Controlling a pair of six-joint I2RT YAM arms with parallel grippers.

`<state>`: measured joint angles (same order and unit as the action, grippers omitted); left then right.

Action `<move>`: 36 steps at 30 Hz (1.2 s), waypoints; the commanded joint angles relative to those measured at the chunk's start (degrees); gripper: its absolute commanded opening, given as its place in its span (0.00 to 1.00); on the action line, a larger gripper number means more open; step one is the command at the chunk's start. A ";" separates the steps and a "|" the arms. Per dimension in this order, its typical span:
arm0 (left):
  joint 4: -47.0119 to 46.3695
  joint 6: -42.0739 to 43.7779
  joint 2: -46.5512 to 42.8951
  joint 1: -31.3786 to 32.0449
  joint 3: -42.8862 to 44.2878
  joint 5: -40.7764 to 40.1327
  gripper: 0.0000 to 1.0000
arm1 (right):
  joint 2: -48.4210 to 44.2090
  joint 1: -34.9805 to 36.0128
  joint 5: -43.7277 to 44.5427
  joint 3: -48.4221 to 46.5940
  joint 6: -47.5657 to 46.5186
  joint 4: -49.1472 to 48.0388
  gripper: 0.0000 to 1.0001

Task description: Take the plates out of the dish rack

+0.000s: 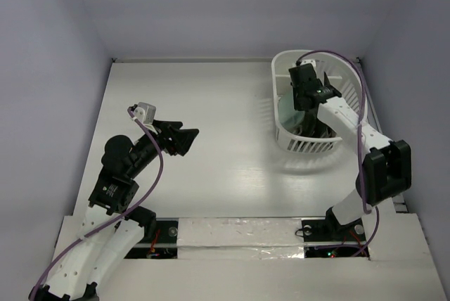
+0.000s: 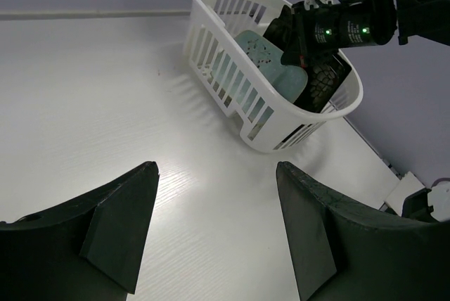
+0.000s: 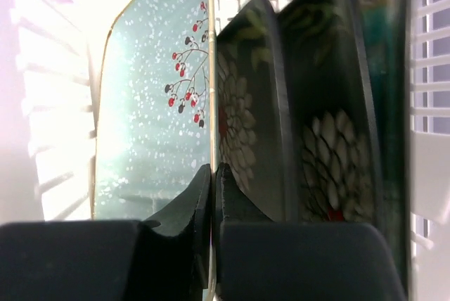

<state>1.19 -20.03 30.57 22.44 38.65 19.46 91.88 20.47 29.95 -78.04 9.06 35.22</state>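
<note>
The white dish rack [image 1: 284, 139] stands at the back right; it also shows in the left wrist view [image 2: 211, 48]. Several plates stand on edge inside it. In the right wrist view a pale mint plate [image 3: 151, 97] with dots and a berry twig is at the left, dark flower plates [image 3: 249, 111] beside it, and a teal one [image 3: 383, 69] at the far right. My right gripper [image 3: 214, 174] is down in the rack, shut on the mint plate's rim, one finger on each side. My left gripper [image 2: 214, 195] is open and empty above the table at the left [image 1: 184, 139].
The white table [image 1: 211, 104] is walled by pale panels at the back and sides. The rack sits close to the right wall. The right arm [image 1: 351, 122] reaches over the rack's right rim. Taped strips run along the table's near edge [image 1: 239, 234].
</note>
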 commanded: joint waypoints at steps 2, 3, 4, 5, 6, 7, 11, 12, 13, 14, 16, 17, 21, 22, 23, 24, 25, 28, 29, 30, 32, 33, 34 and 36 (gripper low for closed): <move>-1.72 -0.01 -0.42 0.24 1.86 0.05 0.65 | -8.02 -0.34 2.92 -0.27 -0.88 -6.48 0.00; -1.72 -0.09 -0.42 0.24 1.86 0.14 0.65 | -8.72 -0.34 3.00 -0.36 -0.89 -6.92 0.00; -1.72 -0.10 -0.42 0.24 1.86 0.14 0.64 | -10.04 -0.34 3.44 -0.71 -0.80 -7.01 0.00; -1.72 -0.01 -0.42 0.24 1.86 0.14 0.65 | -10.57 -0.34 3.62 -1.23 -0.80 -7.01 0.00; -1.72 -0.09 -0.42 0.24 1.86 0.05 0.65 | -11.19 -0.34 3.88 -1.50 -0.80 -7.18 0.00; -1.72 -0.10 -0.42 0.24 1.86 0.05 0.65 | -11.71 -0.34 4.40 -1.76 -0.71 -7.19 0.00; -1.72 -0.10 -0.42 0.24 1.86 -0.13 0.65 | -15.22 -0.34 4.76 -2.73 -0.36 -7.71 0.00; -1.63 -0.10 -0.42 0.24 1.86 -0.13 0.65 | -15.84 -0.34 4.41 -2.73 -0.27 -8.23 0.00; -1.63 -0.01 -0.33 0.24 1.86 -0.13 0.65 | -16.55 -0.34 4.06 -2.73 -0.18 -8.50 0.00; -1.63 -0.09 -0.25 0.24 1.86 -0.13 0.65 | -17.16 -0.34 3.80 -2.82 -0.01 -8.68 0.00; -1.63 -0.10 -0.33 0.24 1.86 -0.13 0.65 | -19.01 -0.34 3.62 -3.26 0.43 -8.94 0.00; -1.63 -0.10 -0.33 0.24 1.86 -0.13 0.65 | -19.62 -0.34 3.45 -3.35 0.52 -8.94 0.00; -1.63 -0.10 -0.16 0.24 1.86 -0.30 0.65 | -22.70 -0.34 -0.24 -4.40 1.22 -9.30 0.00; -1.63 -0.10 -0.24 0.24 1.86 -0.30 0.65 | -23.05 -0.34 -2.25 -5.36 1.66 -9.03 0.00; -1.63 -0.10 -0.16 0.24 1.86 -0.39 0.65 | -23.06 -0.34 -3.23 -5.98 1.84 -8.77 0.00; -1.63 -0.10 -0.16 0.24 1.86 -0.30 0.64 | -23.06 0.18 -3.93 -6.51 2.10 -8.51 0.00; -1.63 -0.10 -0.07 0.24 1.86 -0.30 0.65 | -23.23 0.19 -5.59 -6.95 2.71 -8.59 0.00; -1.63 -0.18 -0.07 0.24 2.04 -0.48 0.64 | -23.50 2.55 -11.03 -6.86 5.16 -10.87 0.00; -1.63 -0.18 -0.07 0.24 1.95 -0.39 0.64 | -23.06 3.52 -12.97 -5.99 5.87 -12.01 0.00; -1.63 -0.18 0.02 0.24 2.04 -0.57 0.64 | -22.54 4.57 -14.56 -5.64 6.84 -13.06 0.00; -1.63 -0.18 -0.07 -0.28 2.04 -0.57 0.64 | -19.04 9.74 -16.59 -4.93 9.13 -16.84 0.00; -1.54 -0.18 -0.16 -0.29 2.13 -0.92 0.63 | -17.19 14.20 -15.20 -5.19 10.09 -19.03 0.00; -1.46 -0.10 -0.16 -0.29 2.13 -1.18 0.63 | -15.17 16.16 -14.58 -5.71 10.71 -20.09 0.00; -1.28 -0.01 -0.07 -0.29 2.21 -1.71 0.60 | -8.60 19.07 -14.92 -7.38 12.38 -24.21 0.00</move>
<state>1.28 -20.05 30.59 22.39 38.65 18.74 76.51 33.91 19.57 -81.28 15.92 26.70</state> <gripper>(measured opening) 0.608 0.038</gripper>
